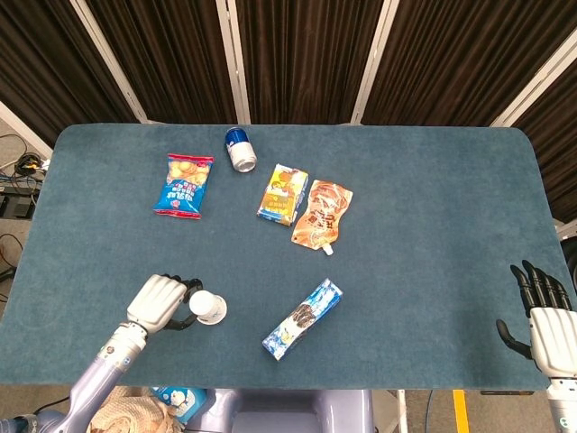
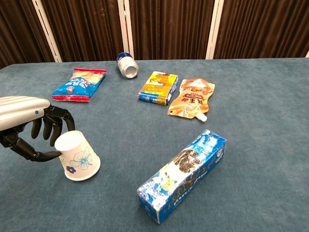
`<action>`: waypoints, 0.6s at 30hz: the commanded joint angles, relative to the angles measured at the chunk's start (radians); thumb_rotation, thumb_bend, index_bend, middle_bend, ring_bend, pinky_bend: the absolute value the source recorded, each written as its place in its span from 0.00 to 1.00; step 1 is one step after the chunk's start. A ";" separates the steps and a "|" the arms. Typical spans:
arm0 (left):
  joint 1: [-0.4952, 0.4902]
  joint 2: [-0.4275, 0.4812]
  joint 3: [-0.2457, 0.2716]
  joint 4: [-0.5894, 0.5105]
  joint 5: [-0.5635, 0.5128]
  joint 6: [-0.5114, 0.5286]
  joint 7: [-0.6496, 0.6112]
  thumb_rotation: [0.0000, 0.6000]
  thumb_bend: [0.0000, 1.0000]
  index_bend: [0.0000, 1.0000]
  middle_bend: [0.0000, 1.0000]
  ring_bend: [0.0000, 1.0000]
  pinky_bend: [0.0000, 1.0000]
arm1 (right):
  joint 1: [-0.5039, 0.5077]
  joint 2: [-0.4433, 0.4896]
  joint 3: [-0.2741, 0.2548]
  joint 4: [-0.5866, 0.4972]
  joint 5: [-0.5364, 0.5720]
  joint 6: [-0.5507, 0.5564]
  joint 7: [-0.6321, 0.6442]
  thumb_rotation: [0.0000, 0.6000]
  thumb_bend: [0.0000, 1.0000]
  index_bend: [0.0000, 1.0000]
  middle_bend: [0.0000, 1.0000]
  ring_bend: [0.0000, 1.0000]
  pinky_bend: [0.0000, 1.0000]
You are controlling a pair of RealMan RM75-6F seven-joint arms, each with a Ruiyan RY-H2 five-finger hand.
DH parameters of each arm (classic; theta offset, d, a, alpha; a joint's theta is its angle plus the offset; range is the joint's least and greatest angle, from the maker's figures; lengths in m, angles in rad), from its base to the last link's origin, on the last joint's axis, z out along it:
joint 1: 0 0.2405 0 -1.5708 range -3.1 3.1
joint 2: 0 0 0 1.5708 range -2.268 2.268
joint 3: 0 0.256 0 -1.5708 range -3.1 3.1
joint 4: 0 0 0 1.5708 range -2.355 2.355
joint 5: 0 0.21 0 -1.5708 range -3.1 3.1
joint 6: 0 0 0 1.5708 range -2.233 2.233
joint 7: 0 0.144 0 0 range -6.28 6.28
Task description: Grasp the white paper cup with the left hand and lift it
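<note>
The left hand [image 2: 34, 133] gripped the white paper cup [image 2: 77, 155] near its narrow base, dark fingers [image 2: 52, 126] curled over the top and the thumb hooked beneath — the cup tilted, its wide mouth turned down and toward the table's middle. In the head view the cup [image 1: 208, 307] sat at the near-left part of the blue table [image 1: 424, 225], just beside the hand [image 1: 160, 302]; whether the rim touched the cloth could not be told from either view. The right hand [image 1: 539, 317] hung at the table's near-right corner, holding nothing, fingers straight and spread. A long blue biscuit box [image 2: 182, 177] lay diagonally near the cup, to its right. Farther back lay an orange spouted pouch [image 2: 191, 99] and a yellow-and-blue snack pack [image 2: 158, 87] just beside each other, a blue chip bag [image 2: 79, 83] well to the left of them, and a blue can [image 2: 127, 65] on its side near the far edge.
</note>
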 commanded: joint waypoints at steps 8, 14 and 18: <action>-0.014 0.007 0.009 -0.013 -0.051 -0.023 0.040 1.00 0.19 0.16 0.16 0.19 0.27 | 0.000 0.000 0.000 -0.002 -0.001 0.001 -0.004 1.00 0.34 0.00 0.00 0.00 0.09; -0.006 0.018 0.013 -0.030 -0.043 -0.005 0.030 1.00 0.14 0.01 0.01 0.05 0.14 | 0.000 0.001 0.000 -0.001 0.000 0.001 -0.002 1.00 0.34 0.00 0.00 0.00 0.09; 0.030 0.060 0.016 -0.068 0.021 0.063 -0.029 1.00 0.14 0.00 0.00 0.04 0.13 | -0.001 0.002 0.000 0.000 -0.001 0.002 -0.001 1.00 0.34 0.00 0.00 0.00 0.09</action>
